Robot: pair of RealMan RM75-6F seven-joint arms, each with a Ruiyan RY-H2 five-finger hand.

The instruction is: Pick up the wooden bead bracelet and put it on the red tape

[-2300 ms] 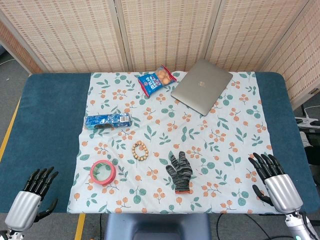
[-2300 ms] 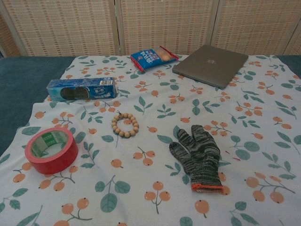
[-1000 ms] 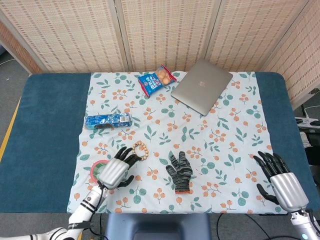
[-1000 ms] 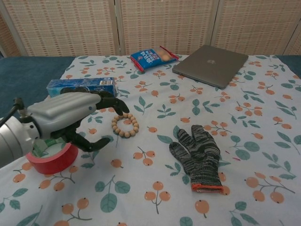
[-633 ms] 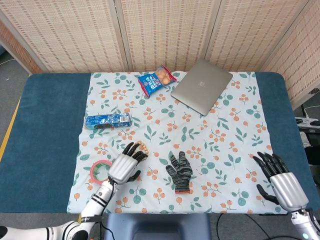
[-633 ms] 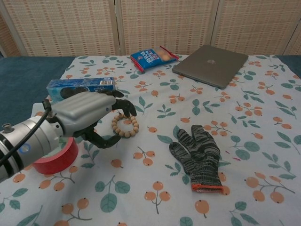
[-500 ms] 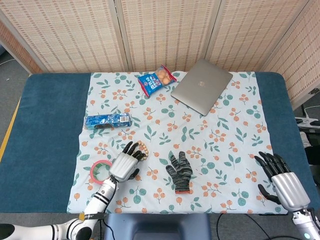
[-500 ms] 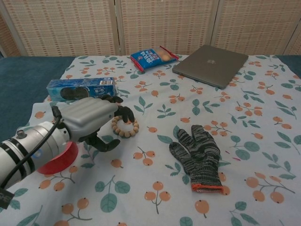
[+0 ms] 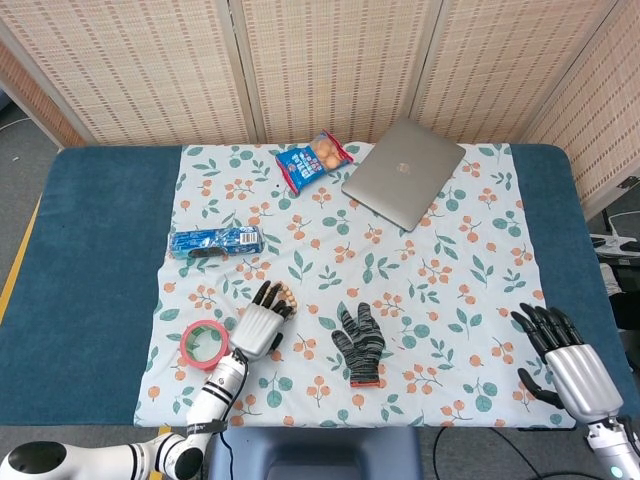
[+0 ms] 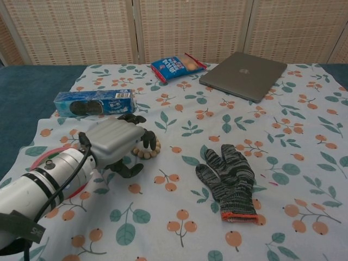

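Floral tablecloth (image 9: pixel 420 260), wicker screen behind.
Left hand (image 10: pixel 114 142) covers wooden bead bracelet (image 10: pixel 148 152), fingers apparently curling onto it; red tape (image 9: pixel 205 343) beside; right hand (image 9: pixel 572 366) spread, empty.

The left hand (image 10: pixel 117 142) is clad in smooth silver metal with glossy black fingers (image 10: pixel 148 138). Matt wooden beads make up the bracelet (image 10: pixel 148 153). The tablecloth (image 10: pixel 304 136) is printed cloth — matt; the glove (image 10: pixel 228 176) is rough knit.
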